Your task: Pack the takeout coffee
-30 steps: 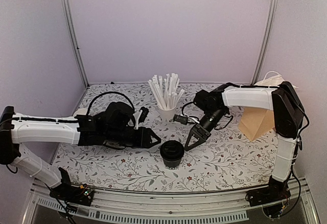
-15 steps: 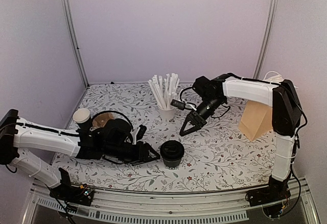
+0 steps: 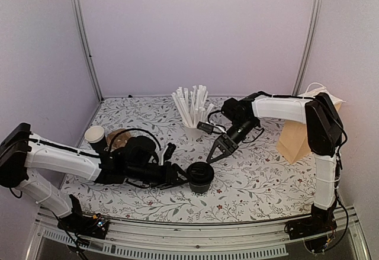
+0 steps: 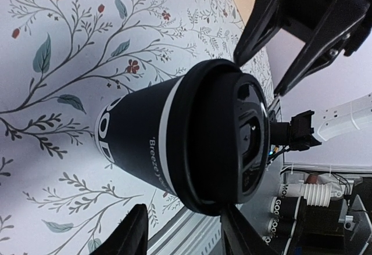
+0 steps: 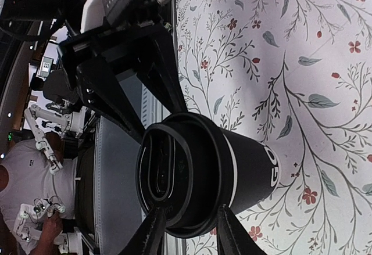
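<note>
Far left: spare paper cup (image 3: 93, 134), white mouth up, body hidden behind the left arm. Just right of it is the brown pulp carrier (image 3: 120, 138), mostly covered by the same arm and its cable, so only a sliver shows.

Left gripper (image 3: 182, 175) lies low over the floral table (image 3: 260, 183), pointing right at the coffee. Its fingers (image 4: 132, 234) are apart, about half the cup's width. Left wrist view has them cut off at the frame's bottom edge, with the lid's rim sitting at the gap between their tips. Can't tell if either pad touches the cup.

Takeout coffee cup (image 3: 200, 184) stands upright at centre front of the table with the black lid (image 3: 200, 169) seated on it. A thin white rim band shows under the lid. Side print is only partly readable: "GO…" plus smaller text.

Behind it, apart: white cup (image 3: 193, 132) of paper-wrapped straws (image 3: 192, 105) fanning upward.

Right gripper (image 3: 213, 158) angles down-left toward the coffee, a fingertip right at the lid's edge. Its fingers (image 5: 152, 232) are parted and hold nothing. Right wrist view crops them at the bottom, with the lidded cup beyond the tips.

Far right: brown paper bag (image 3: 294, 144), upright, top and right side hidden by the right arm.
</note>
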`<state>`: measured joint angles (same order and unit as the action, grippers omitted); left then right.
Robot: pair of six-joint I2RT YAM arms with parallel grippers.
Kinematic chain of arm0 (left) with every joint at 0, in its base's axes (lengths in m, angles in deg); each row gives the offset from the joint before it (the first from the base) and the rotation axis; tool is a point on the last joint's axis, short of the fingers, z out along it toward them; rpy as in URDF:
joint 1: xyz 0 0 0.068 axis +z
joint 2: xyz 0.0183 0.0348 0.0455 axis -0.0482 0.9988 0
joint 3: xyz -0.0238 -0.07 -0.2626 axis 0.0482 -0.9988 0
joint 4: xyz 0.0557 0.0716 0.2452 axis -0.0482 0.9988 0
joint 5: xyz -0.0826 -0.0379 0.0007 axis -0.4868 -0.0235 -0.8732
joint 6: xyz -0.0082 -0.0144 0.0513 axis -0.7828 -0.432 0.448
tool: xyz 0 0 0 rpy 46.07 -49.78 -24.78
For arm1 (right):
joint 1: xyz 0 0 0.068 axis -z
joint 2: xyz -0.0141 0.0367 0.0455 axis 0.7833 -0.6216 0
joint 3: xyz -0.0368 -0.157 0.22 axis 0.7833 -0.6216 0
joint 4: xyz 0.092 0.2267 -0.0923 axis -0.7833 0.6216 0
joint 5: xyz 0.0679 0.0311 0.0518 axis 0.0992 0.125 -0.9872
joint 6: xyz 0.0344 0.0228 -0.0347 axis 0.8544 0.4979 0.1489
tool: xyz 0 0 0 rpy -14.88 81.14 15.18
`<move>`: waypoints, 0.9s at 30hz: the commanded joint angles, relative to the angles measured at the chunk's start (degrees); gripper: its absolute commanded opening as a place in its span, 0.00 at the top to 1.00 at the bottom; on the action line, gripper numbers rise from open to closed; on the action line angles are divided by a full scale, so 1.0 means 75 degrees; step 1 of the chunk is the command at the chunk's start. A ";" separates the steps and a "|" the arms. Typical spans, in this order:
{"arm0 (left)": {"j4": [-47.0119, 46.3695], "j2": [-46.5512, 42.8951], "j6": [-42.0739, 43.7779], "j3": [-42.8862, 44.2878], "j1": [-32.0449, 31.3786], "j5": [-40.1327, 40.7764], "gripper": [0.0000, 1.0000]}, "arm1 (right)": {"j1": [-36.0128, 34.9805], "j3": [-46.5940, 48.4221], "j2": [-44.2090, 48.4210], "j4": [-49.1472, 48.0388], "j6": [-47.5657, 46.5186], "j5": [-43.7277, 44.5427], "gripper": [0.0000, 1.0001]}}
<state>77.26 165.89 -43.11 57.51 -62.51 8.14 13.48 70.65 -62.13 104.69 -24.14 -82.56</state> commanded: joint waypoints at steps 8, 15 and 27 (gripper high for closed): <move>0.0056 -0.0016 0.0727 0.0367 0.0539 -0.0003 0.53 | 0.0016 -0.1007 0.0786 0.0320 -0.0500 -0.0295 0.67; 0.0114 0.0005 0.0777 0.0364 0.0539 -0.0085 0.53 | 0.0016 -0.0976 0.0847 0.0300 -0.0463 -0.0221 0.67; 0.0026 0.0196 0.0852 0.0349 0.0780 -0.0098 0.54 | 0.0016 -0.0804 0.0604 -0.0026 -0.0016 0.0259 0.67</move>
<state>78.53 165.94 -37.91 58.87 -58.29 7.94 13.94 63.49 -57.60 106.07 -25.56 -82.25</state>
